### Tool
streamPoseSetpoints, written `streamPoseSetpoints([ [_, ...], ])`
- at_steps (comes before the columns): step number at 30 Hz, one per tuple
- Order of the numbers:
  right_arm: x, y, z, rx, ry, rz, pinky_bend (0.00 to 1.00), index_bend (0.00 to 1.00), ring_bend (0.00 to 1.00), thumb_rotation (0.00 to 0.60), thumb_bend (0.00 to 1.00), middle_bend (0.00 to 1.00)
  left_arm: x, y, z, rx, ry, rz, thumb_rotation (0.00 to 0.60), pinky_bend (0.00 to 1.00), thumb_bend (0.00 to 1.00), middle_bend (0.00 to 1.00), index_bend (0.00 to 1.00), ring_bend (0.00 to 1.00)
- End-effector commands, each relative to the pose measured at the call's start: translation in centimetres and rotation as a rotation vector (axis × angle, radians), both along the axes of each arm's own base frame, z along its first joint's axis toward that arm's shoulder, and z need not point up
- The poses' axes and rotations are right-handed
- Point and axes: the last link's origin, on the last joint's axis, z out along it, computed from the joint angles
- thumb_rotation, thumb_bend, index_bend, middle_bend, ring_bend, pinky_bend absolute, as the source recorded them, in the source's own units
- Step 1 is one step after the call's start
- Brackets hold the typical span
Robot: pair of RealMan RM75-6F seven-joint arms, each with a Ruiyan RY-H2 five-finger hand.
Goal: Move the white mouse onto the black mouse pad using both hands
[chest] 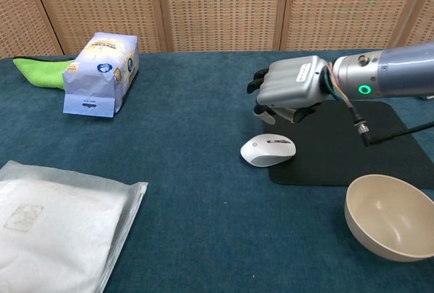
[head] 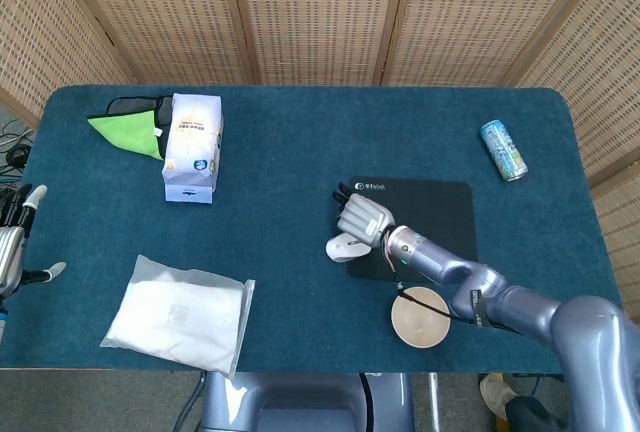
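The white mouse point(head: 345, 248) point(chest: 268, 150) lies flat across the left edge of the black mouse pad point(head: 432, 214) point(chest: 352, 154), partly on it and partly on the blue tablecloth. My right hand point(head: 362, 217) point(chest: 290, 89) hovers just behind and above the mouse, apart from it, fingers loosely bent and holding nothing. My left hand point(head: 12, 250) shows only in the head view, at the table's far left edge, fingers spread and empty.
A beige bowl point(head: 420, 317) point(chest: 390, 215) stands just in front of the pad. A white plastic packet point(head: 180, 312) point(chest: 54, 222) lies front left. A blue-white bag point(head: 192, 147) point(chest: 100, 72) and green cloth point(head: 125, 130) are back left; a can point(head: 502, 149) back right.
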Motion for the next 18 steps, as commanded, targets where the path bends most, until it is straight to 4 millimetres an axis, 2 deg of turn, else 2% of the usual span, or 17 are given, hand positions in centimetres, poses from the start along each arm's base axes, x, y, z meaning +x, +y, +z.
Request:
streamPoseSetpoints([
  [1,-0.6,0.6,2.0,-0.012,-0.096,-0.076,0.09,0.34,0.08,0.6,0.87,0.22,0.1,-0.1,0.0,0.0,0.0,-0.004,0.6,0.0,0.06,0.0,0.0,0.0],
  [2,-0.8,0.9,2.4,0.0,-0.144,-0.131,0.09,0.26,0.05,0.6,0.67,0.14,0.1,-0.2,0.0,0.0,-0.001,-0.006,0.6,0.0,0.06,0.0,0.0,0.0],
  [3,-0.8,1.1,2.7,0.017,-0.18,-0.181,0.09,0.19,0.02,0.6,0.41,0.08,0.1,-0.2,0.0,-0.001,0.0,-0.007,0.6,0.0,0.06,0.0,0.0,0.0],
  [5,-0.9,1.5,3.1,0.043,-0.228,-0.254,0.09,0.12,0.0,0.6,0.12,0.03,0.2,-0.2,0.0,-0.002,0.001,-0.009,0.6,0.0,0.06,0.0,0.0,0.0],
  [6,-1.1,1.7,3.3,0.057,-0.245,-0.291,0.09,0.11,0.0,0.6,0.04,0.02,0.2,-0.2,-0.1,-0.005,0.002,-0.011,0.6,0.0,0.06,0.0,0.0,0.0],
  [8,-1.6,2.1,3.3,0.076,-0.253,-0.333,0.09,0.11,0.0,0.6,0.0,0.02,0.3,-0.3,-0.2,-0.011,0.005,-0.013,0.6,0.0,0.06,0.0,0.0,0.0],
  [18,-1.8,2.9,1.3,0.116,-0.269,-0.378,0.09,0.11,0.05,0.6,0.0,0.14,0.4,-0.4,-0.2,-0.01,0.006,-0.016,0.6,0.0,0.06,0.0,0.0,0.0],
])
